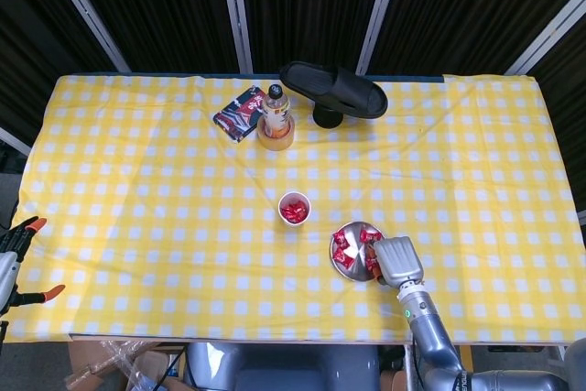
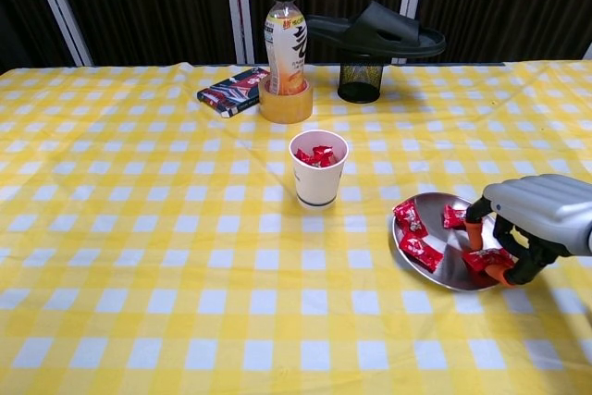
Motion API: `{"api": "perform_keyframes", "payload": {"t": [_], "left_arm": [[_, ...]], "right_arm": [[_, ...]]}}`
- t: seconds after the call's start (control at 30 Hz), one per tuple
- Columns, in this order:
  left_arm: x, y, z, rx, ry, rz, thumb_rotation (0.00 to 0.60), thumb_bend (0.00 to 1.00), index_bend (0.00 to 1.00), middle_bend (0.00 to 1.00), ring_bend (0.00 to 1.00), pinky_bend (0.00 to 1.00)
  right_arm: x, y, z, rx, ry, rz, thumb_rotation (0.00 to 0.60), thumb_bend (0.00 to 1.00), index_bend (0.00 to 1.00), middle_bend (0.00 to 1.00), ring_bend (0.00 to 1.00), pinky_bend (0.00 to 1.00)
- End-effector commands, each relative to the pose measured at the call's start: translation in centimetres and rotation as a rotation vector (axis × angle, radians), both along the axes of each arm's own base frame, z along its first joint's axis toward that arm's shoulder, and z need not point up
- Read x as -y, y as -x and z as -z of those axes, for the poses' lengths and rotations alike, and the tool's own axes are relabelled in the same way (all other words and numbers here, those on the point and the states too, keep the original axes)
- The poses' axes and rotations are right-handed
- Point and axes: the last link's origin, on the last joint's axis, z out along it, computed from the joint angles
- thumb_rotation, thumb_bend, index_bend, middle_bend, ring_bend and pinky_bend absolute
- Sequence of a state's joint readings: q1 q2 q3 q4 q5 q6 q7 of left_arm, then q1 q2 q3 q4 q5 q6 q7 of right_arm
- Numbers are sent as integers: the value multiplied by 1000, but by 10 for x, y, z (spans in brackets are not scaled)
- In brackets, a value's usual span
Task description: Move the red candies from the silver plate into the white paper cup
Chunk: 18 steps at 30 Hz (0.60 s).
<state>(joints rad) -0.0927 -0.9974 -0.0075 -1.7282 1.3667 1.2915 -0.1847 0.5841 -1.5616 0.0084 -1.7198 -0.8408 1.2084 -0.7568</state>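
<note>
Silver plate (image 2: 421,265) lower right w/ red candies (image 2: 410,218); right hand (image 2: 536,215) at its right edge, fingertips (image 2: 474,237) pinching one candy (image 2: 487,259). White paper cup (image 2: 319,169) at center, candies inside. Left hand open at the far left edge.

A lab test rig: black curtains (image 1: 302,6), aluminium frame posts (image 1: 236,11), clamped yellow tablecloth (image 1: 137,226).
</note>
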Motion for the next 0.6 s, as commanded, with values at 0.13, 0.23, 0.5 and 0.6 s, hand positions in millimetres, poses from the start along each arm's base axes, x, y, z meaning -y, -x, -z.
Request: {"api": "perform_keyframes", "payload": {"t": [0.13, 0.23, 0.5, 0.6], "left_arm": [[0, 0, 0, 2, -1, -1, 600, 38, 0, 0, 0, 0], [0, 0, 0, 3, -1, -1, 600, 37, 0, 0, 0, 0], [0, 0, 0, 4, -1, 0, 600, 38, 0, 0, 0, 0], [0, 0, 0, 5, -1, 0, 600, 38, 0, 0, 0, 0]], "right_arm": [[0, 1, 1, 1, -5, -4, 600, 391, 548, 819, 930, 980], [-1, 2, 1, 5, -3, -6, 600, 396, 557, 819, 930, 980], [-1, -2, -1, 22, -1, -26, 600, 445, 572, 819, 930, 980], [-2, -7, -4, 29, 2, -45, 600, 447, 572, 819, 930, 980]]}}
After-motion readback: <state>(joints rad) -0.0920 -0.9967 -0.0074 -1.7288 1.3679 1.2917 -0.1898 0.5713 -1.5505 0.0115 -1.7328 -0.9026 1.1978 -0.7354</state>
